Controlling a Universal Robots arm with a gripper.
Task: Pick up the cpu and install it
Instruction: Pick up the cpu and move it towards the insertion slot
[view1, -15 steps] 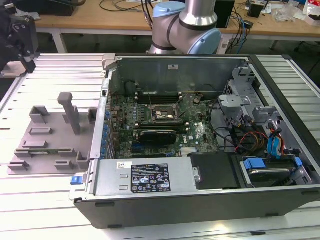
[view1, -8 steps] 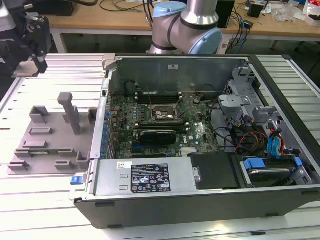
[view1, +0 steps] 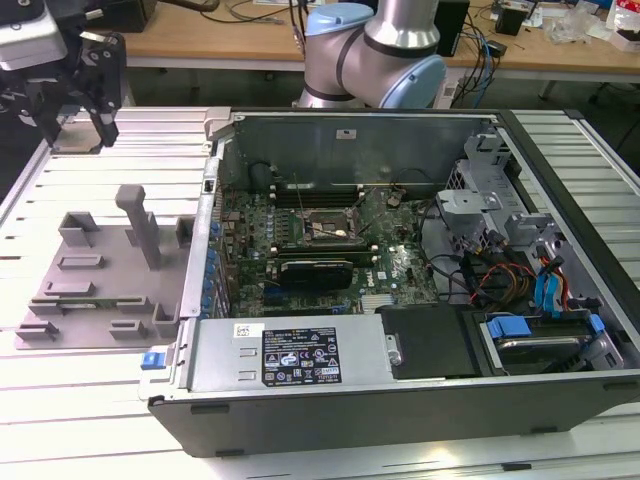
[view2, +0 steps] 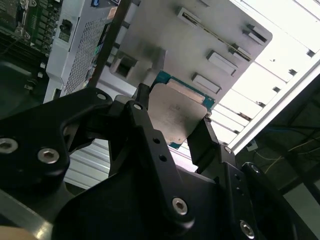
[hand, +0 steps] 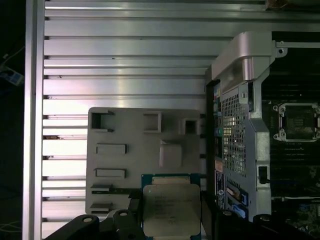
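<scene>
The fingers (view2: 204, 142) clamp the cpu (view2: 175, 112) by 2 opposite edges, holding it aloft over the grey fixture plate (hand: 135, 160), and you should treat it as light, stiff and slick-topped with a delicate underside, so that edge grip looks right.

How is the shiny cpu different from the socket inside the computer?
The cpu has a silvery top; the socket has a dark centre. The cpu is held in the gripper outside the computer case; the socket sits on the motherboard inside it. Both are square.
</scene>
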